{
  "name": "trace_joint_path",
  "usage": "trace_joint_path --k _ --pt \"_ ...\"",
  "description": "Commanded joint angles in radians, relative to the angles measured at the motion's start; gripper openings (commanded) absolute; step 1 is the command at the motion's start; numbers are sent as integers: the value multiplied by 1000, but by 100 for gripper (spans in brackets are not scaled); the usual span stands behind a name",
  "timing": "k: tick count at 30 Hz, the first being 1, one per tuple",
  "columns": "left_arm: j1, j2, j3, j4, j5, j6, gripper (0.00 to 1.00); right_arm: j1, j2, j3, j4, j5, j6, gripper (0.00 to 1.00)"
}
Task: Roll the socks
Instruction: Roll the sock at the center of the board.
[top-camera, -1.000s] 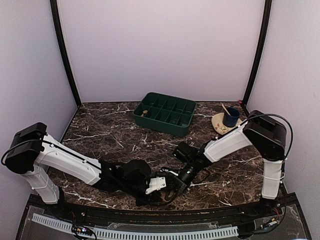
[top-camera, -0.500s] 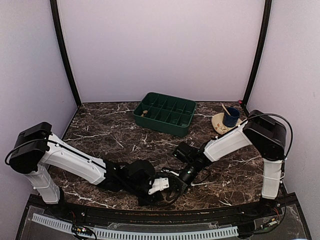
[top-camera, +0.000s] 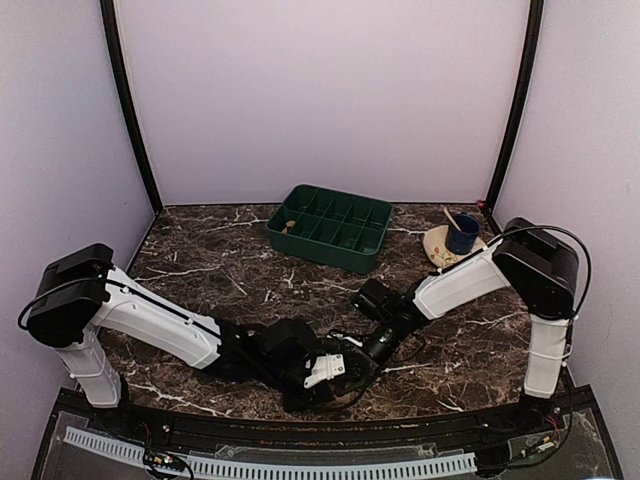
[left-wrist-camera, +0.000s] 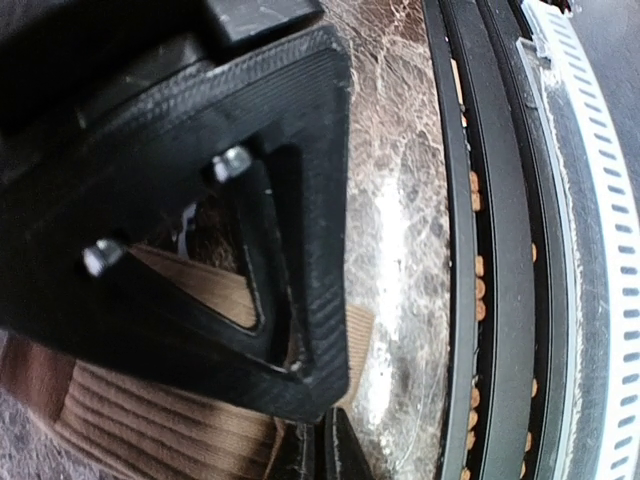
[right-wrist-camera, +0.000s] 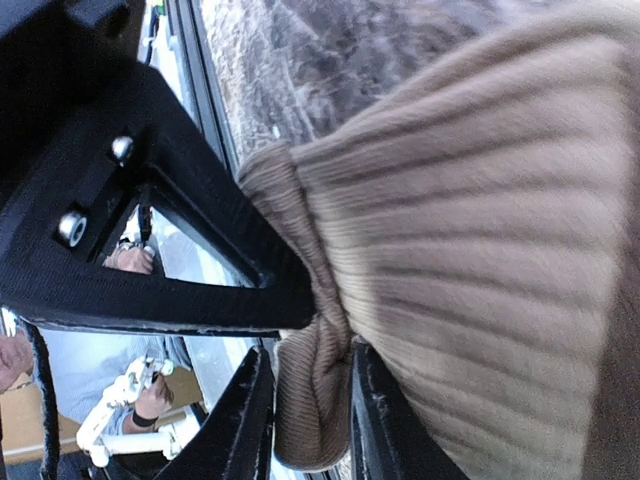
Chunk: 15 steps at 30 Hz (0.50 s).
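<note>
By the near edge of the table (top-camera: 230, 280), the left gripper (left-wrist-camera: 318, 455) is clenched on the tan sock (left-wrist-camera: 150, 430), which stretches beyond its fingertips toward the right gripper (right-wrist-camera: 310, 400); those fingers straddle a fold, gripping or slack I cannot tell

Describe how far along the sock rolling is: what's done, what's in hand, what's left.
Done: nothing finished shows; the tan sock is bunched, not clearly a tight roll. In hand: the left gripper is shut, apparently on it; a fold sits between the fingers of the right gripper. Left: finishing the roll; a second sock can't be made out.
</note>
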Motion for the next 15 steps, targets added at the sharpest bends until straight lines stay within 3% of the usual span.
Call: trace_joint_path --k 1,15 --pt "14 60 -10 -101 5 -28 0 -28 -33 -40 21 107 14 26" --pt "106 101 14 -137 125 -79 0 -104 -138 -138 96 177 55 30"
